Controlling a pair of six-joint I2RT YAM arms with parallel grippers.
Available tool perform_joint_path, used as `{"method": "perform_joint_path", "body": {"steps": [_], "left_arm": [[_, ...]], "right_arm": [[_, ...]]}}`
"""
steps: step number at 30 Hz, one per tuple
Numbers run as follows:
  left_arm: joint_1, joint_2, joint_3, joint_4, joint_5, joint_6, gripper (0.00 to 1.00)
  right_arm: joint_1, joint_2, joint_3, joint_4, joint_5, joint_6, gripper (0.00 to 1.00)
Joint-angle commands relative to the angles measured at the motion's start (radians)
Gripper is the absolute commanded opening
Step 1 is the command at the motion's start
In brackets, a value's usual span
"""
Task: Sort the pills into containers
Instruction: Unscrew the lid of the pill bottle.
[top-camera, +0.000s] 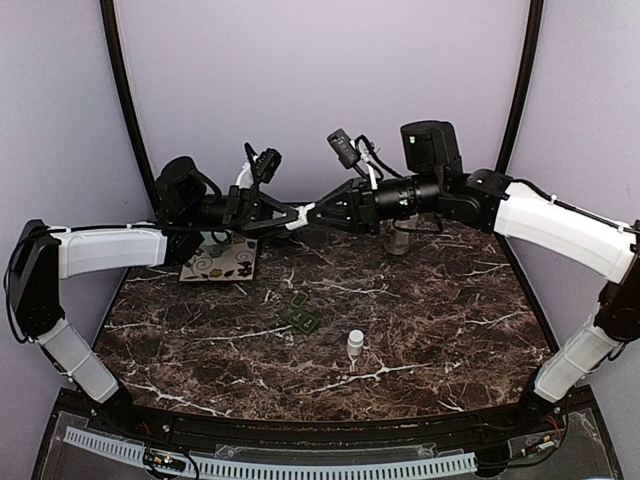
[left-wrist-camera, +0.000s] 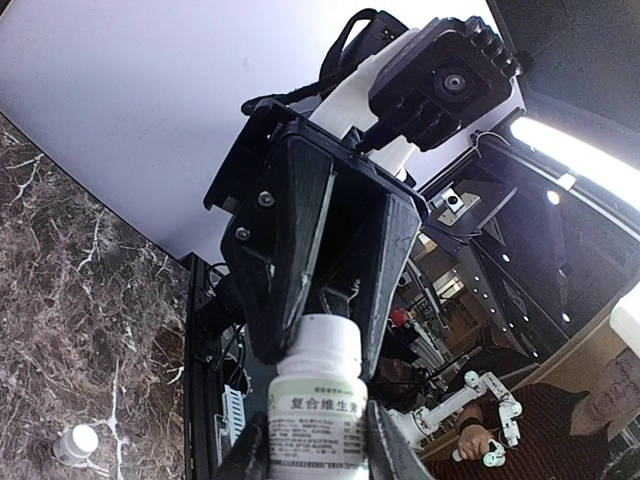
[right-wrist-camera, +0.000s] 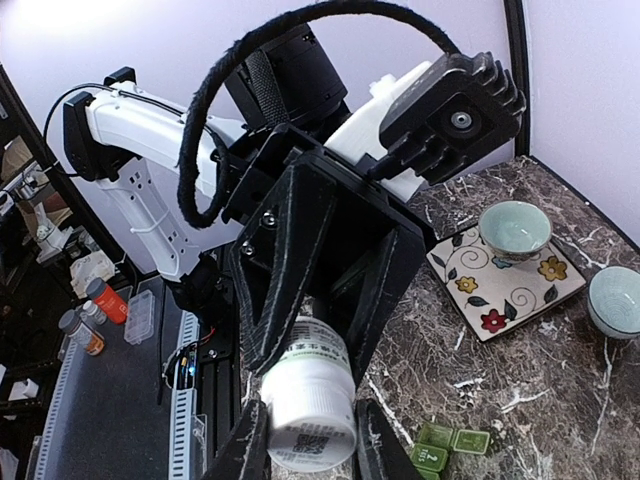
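pale lilac walls curve around a dark brown, marble-look table (top-camera: 450, 330) veined in white. both arms reach in from the sides and meet in mid-air over the far half of the table, sharing one white pill bottle (left-wrist-camera: 318, 405). the bottle lies on its side, its long axis running left to right in line with the two arms. the left gripper (left-wrist-camera: 318, 458) is clamped on the labelled body. the right gripper (right-wrist-camera: 305, 452) is clamped on the opposite end, head-on to the left one. which end carries the cap i cannot tell for sure.

the green pill box (top-camera: 303, 312) sits on the table below the bottle and nearer the arms' bases. it is well apart from both grippers and roughly midway between the arms, so neither arm looks clearly nearer. its row of compartments runs on a slant, from far-left to near-right. no loose pills show anywhere.

a small white object (top-camera: 355, 344), a cap or a vial, stands just right of the box, closer to the near edge. a flowered square plate (top-camera: 240, 266) lies at far left with a pale teal bowl (right-wrist-camera: 514, 228) at its far corner. a second bowl (right-wrist-camera: 612, 300) rests near the plate.

my reading: the bottle is being opened, and its mouth must come down and toward the near edge to reach the box.
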Motion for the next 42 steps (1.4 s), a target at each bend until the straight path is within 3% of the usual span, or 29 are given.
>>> {"method": "perform_joint_path", "body": {"steps": [1, 5, 13, 19, 23, 32, 42], "left_arm": [[-0.003, 0.003, 0.01, 0.211, 0.08, -0.122, 0.0], [-0.004, 0.015, 0.012, 0.232, 0.083, -0.137, 0.0], [-0.004, 0.018, 0.016, 0.221, 0.094, -0.121, 0.0], [-0.004, 0.004, 0.012, 0.147, 0.085, -0.053, 0.0], [-0.004, -0.019, 0.021, 0.014, 0.063, 0.072, 0.0], [-0.004, -0.071, 0.043, -0.241, -0.032, 0.303, 0.0], [-0.005, -0.155, 0.039, -0.505, -0.184, 0.571, 0.0]], "right_arm": [[-0.001, -0.022, -0.031, 0.008, 0.066, -0.046, 0.0], [0.0, -0.016, -0.026, 0.007, 0.059, -0.044, 0.05], [0.0, -0.005, -0.019, 0.028, 0.026, -0.016, 0.4], [-0.004, -0.013, -0.02, 0.04, 0.009, 0.006, 0.53], [-0.007, -0.026, -0.03, 0.049, 0.001, 0.019, 0.59], [-0.008, -0.048, -0.054, 0.07, -0.02, 0.065, 0.6], [-0.039, -0.054, -0.082, 0.214, -0.063, 0.308, 0.6]]}}
